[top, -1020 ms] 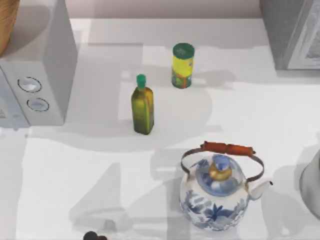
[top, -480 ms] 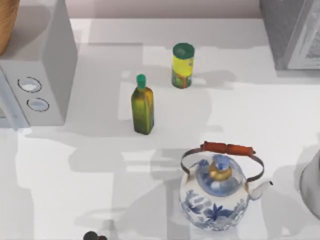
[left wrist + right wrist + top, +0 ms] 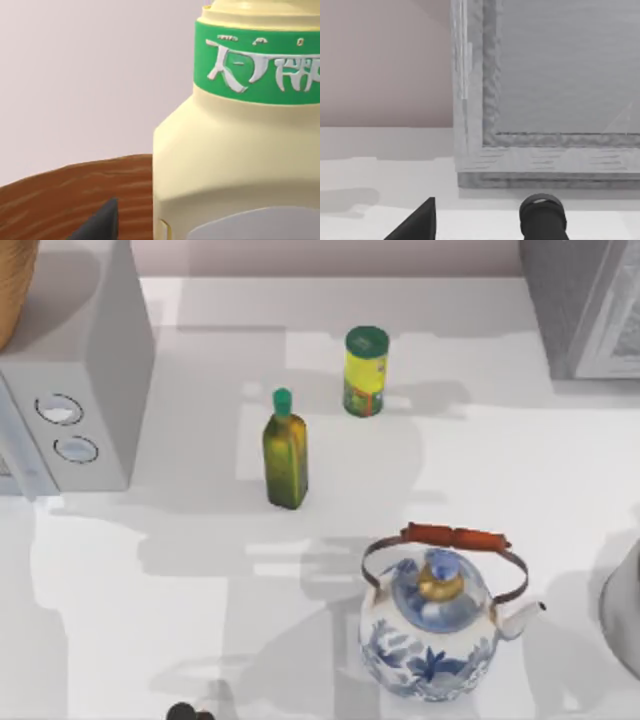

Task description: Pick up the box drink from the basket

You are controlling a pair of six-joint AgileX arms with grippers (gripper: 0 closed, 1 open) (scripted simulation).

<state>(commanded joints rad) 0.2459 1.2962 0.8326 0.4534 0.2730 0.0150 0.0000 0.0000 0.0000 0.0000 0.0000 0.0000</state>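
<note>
Left wrist view: close against box drink point(image 3: 235, 150) above basket point(image 3: 65, 195), left gripper's finger point(image 3: 100, 222) beside it; grip cannot be told. Right gripper point(image 3: 480, 220) parted, idle.

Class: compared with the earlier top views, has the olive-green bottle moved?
No. The olive-green bottle stands at the same spot beside the yellow can and the microwave.

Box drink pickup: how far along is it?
Approach looks done: in the left wrist view the box drink looms close, with the brown basket beside it. In hand: closing in for the grasp; one dark finger of the left pincer sits beside the drink, grip not confirmed. Left: clamp and lift out. The right arm idles facing a grey cabinet.
</note>
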